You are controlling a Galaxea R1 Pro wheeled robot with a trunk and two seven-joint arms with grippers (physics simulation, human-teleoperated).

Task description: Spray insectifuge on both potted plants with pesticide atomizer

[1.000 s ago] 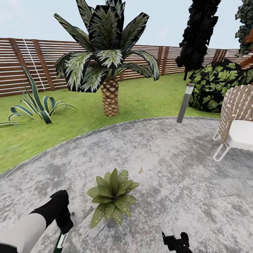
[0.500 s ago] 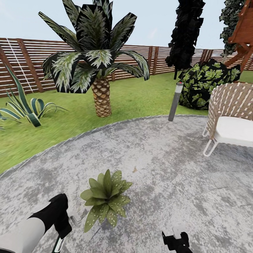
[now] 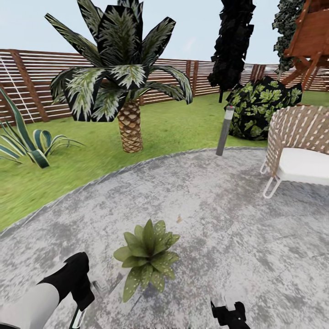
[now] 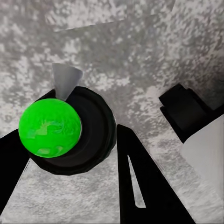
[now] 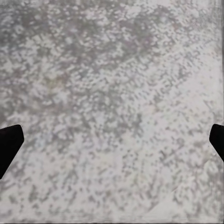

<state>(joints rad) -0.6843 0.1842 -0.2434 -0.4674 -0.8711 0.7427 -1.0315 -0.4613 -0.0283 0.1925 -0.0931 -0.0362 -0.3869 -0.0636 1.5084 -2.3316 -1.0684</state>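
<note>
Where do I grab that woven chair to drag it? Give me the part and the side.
Probably grip the top rim of the woven chair's curved back, coming down from above: it is a thin, open edge jaws can straddle. Use the free right pincer; the left pincer holds the spray bottle.

- The head view looks forward and slightly down from above both arms, across a round grey patio point(image 3: 219, 214) to the lawn point(image 3: 183, 123), a palm-like plant point(image 3: 123, 77) and a wooden slat fence point(image 3: 41, 73) far behind.
- The left wrist view sits close above the paving, looking down along the left gripper point(image 4: 74, 154) at the atomizer point(image 4: 65, 128), seen end-on and very near.
- The right wrist view looks straight down at mottled paving, with the dark tips of the right gripper point(image 5: 112, 144) at the picture's two sides.
- All three views share the patio surface; the head view takes in both arms at its lower edge.
</note>
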